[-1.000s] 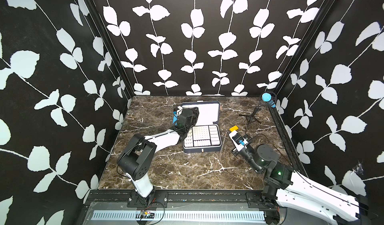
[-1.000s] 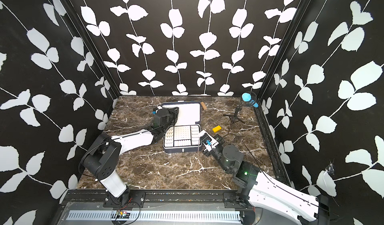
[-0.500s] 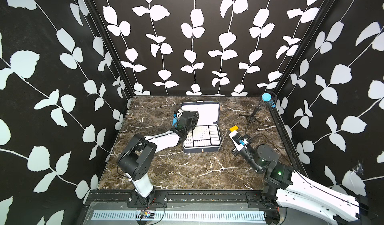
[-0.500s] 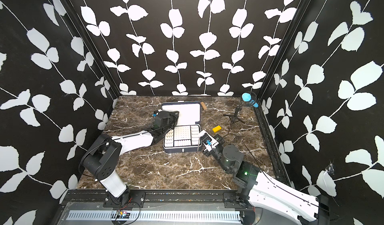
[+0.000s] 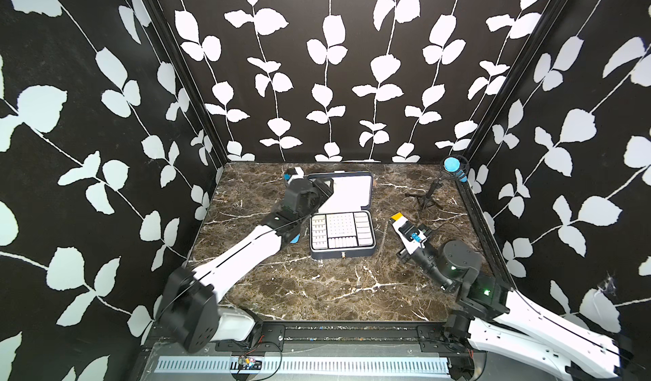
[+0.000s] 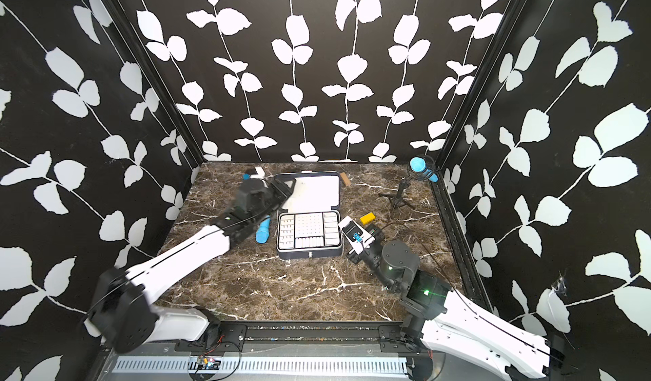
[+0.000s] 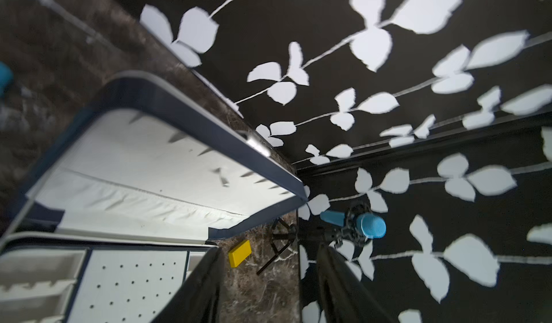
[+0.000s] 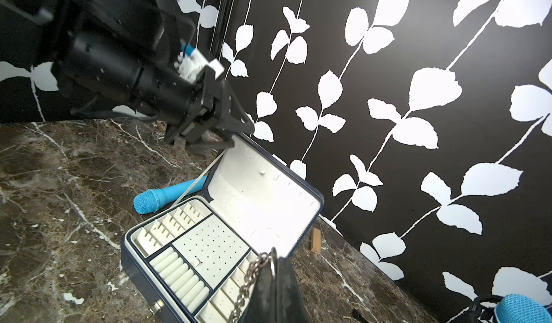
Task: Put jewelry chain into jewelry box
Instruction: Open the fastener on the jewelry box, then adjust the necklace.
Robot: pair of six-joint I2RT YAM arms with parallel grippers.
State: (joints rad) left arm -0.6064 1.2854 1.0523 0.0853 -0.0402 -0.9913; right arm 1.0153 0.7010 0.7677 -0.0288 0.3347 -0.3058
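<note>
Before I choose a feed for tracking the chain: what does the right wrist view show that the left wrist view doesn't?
Only the right wrist view: the jewelry chain dangling from the shut right pincer, plus the front clasp. Only the left wrist view: the yellow block. Both: the open jewelry box with its white-lined lid and compartment tray, the open left pincer, and the blue microphone on its stand.
</note>
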